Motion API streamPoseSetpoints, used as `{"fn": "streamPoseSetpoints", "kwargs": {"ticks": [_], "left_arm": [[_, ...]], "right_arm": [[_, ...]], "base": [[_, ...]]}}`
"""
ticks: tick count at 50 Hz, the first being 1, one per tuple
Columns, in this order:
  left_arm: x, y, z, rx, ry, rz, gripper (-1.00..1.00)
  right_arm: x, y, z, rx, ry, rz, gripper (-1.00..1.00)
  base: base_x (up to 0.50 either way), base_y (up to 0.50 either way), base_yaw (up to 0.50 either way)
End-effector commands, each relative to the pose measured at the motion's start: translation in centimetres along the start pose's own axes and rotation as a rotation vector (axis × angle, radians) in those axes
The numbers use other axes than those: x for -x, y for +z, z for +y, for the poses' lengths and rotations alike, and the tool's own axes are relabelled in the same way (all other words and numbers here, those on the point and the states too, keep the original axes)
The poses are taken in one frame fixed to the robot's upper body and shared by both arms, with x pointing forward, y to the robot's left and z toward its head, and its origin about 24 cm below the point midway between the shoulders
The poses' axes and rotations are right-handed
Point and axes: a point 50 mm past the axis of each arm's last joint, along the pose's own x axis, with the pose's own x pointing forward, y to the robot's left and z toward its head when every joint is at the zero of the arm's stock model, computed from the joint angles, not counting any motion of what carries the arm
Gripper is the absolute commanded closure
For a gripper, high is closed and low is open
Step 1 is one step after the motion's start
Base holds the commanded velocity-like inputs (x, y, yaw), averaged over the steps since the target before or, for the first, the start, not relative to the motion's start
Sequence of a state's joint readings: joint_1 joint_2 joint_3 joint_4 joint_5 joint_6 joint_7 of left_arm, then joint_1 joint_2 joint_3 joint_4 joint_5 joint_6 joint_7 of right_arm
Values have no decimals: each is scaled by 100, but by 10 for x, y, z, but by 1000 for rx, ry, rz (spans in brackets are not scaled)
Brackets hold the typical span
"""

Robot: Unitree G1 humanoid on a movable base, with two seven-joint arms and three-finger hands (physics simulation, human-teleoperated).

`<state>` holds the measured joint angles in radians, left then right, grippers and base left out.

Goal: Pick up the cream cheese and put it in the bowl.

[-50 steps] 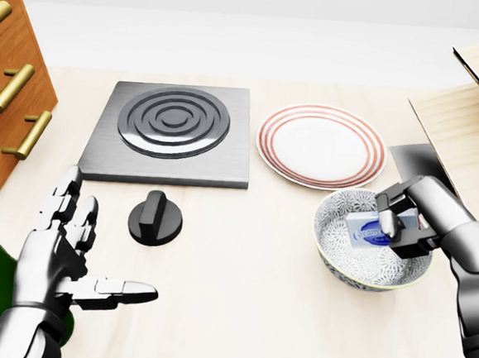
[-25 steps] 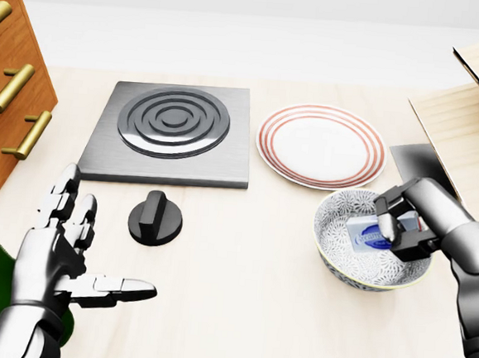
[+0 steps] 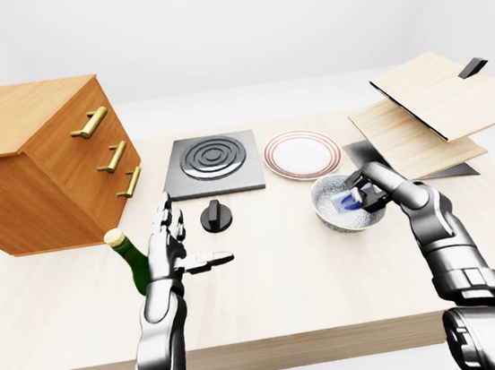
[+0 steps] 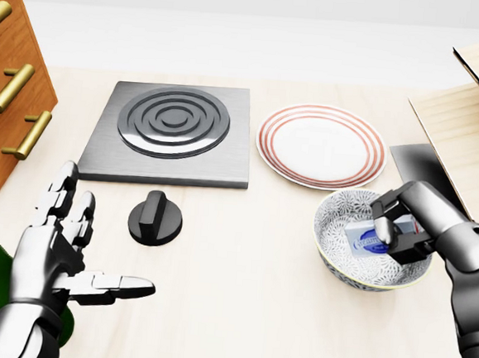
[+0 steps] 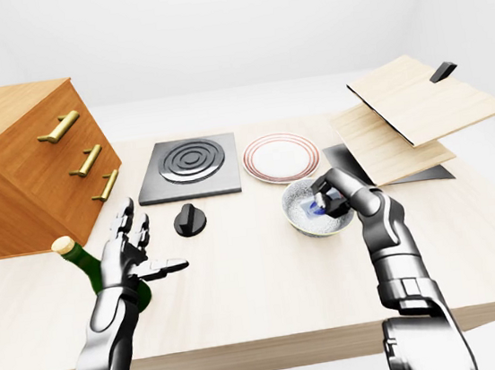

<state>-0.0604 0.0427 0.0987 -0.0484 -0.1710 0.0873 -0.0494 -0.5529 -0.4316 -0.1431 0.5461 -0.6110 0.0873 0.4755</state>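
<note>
My right hand [image 4: 397,227] fingers pinch the cream cheese [image 4: 370,238] inside the bowl [image 4: 334,244]; advise releasing low. Left hand [image 4: 55,252] spread, empty.

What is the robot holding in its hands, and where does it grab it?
The right hand pinches the cream cheese by its right end, inside the bowl. The left hand is open and holds nothing.

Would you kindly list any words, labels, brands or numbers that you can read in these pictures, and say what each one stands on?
Pale cream cheese packet in the patterned bowl, under the right hand: a blue oval logo shows, but its lettering is too small and blurred to read.
Green glass bottle, wooden drawer cabinet, red-ringed white plate, black knob: no text visible.
</note>
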Motion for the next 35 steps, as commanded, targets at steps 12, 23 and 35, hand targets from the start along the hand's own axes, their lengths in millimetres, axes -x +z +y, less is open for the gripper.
{"fn": "streamPoseSetpoints", "kwargs": {"ticks": [12, 23, 35], "left_arm": [[0, 0, 0, 2, -1, 1, -100], [-1, -4, 1, -1, 0, 17, -100], [0, -8, -1, -6, -2, 34, -100]], "right_arm": [[-3, -1, -8, 50, -34, 39, -100], [31, 56, -62, 135, -160, -191, -100], [152, 152, -151, 539, -640, -437, -100]], "base": [[0, 0, 0], [0, 0, 0], [0, 0, 0]]}}
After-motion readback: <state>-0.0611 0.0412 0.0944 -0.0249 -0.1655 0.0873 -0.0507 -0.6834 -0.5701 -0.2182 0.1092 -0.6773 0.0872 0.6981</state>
